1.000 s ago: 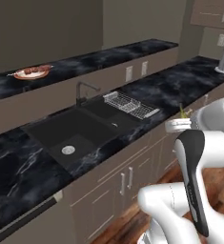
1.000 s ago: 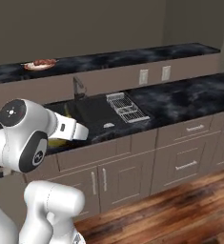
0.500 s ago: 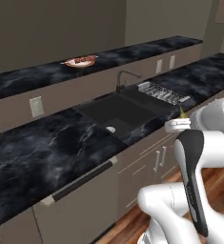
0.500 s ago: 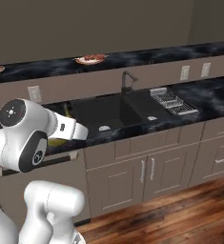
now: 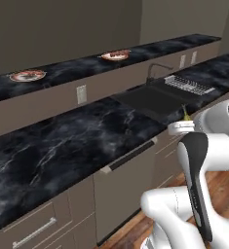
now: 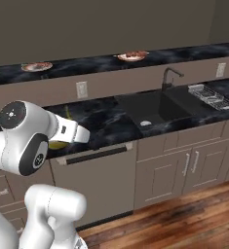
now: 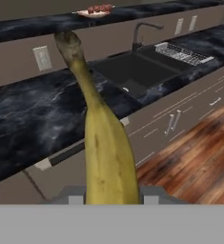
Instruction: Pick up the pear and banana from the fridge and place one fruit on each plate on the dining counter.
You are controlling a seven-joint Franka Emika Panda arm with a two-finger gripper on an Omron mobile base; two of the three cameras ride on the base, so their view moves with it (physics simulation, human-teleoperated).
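Base views: sink (image 5: 152,98) further right.

Arm (image 5: 203,194) is showing glossy white rounded shells, bulging at the joints. One upright link is wearing a long black oval panel down its face. In the right base view the big round joint (image 6: 26,141) is carrying a dark grey cap with a small white mark, another dark cap above.

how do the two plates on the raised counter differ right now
The left plate sits nearer the base cameras and looks larger; the right plate sits farther along the dining counter, closer to the faucet. Both are round, patterned reddish-brown, and hold no fruit; the banana is in the gripper.
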